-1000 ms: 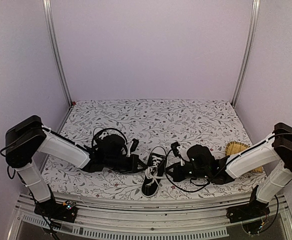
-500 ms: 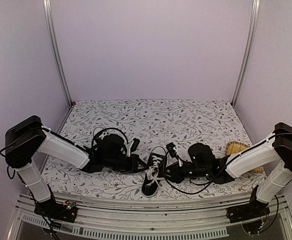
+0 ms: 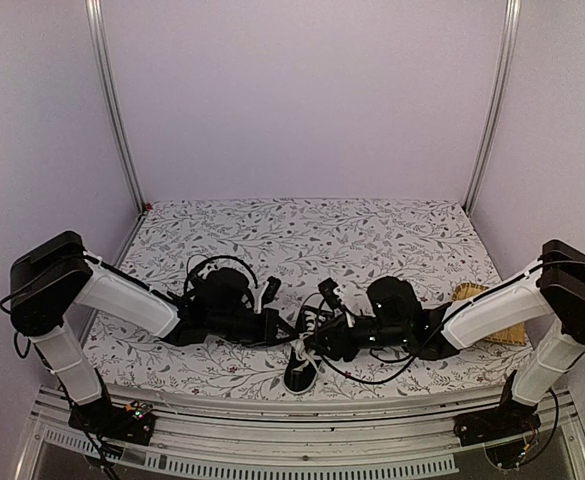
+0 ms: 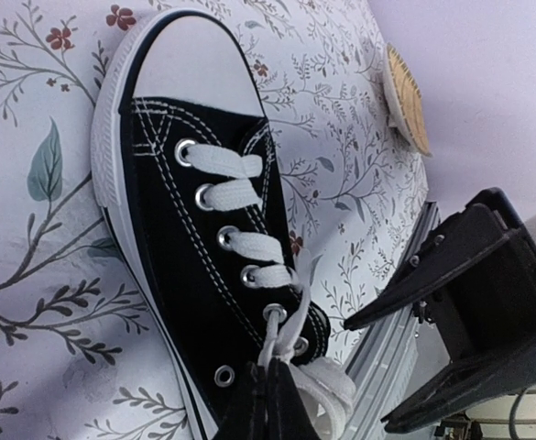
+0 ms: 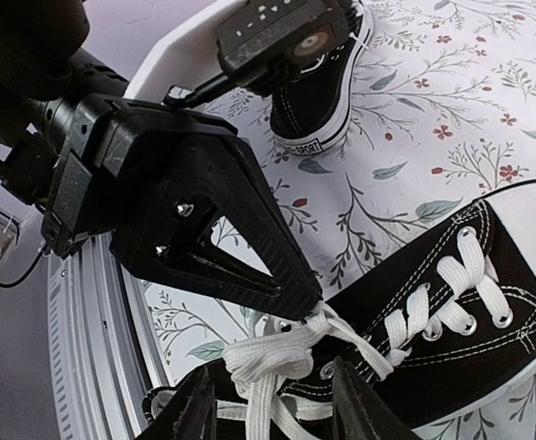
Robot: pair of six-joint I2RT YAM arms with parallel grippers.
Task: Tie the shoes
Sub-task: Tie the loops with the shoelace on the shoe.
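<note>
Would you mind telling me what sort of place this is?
Probably a robotics lab booth: plain walls on aluminium posts, a floral tablecloth, and a left arm and right arm at a black sneaker.

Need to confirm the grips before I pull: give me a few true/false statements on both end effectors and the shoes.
1. The left end effector is shut on a white lace. True.
2. The right end effector is clamped on that lace. False: its jaws stand open.
3. The laced shoe lies on its side. False: it stands on its sole.
4. A second shoe sits beyond the left end effector in the right wrist view. True.
</note>
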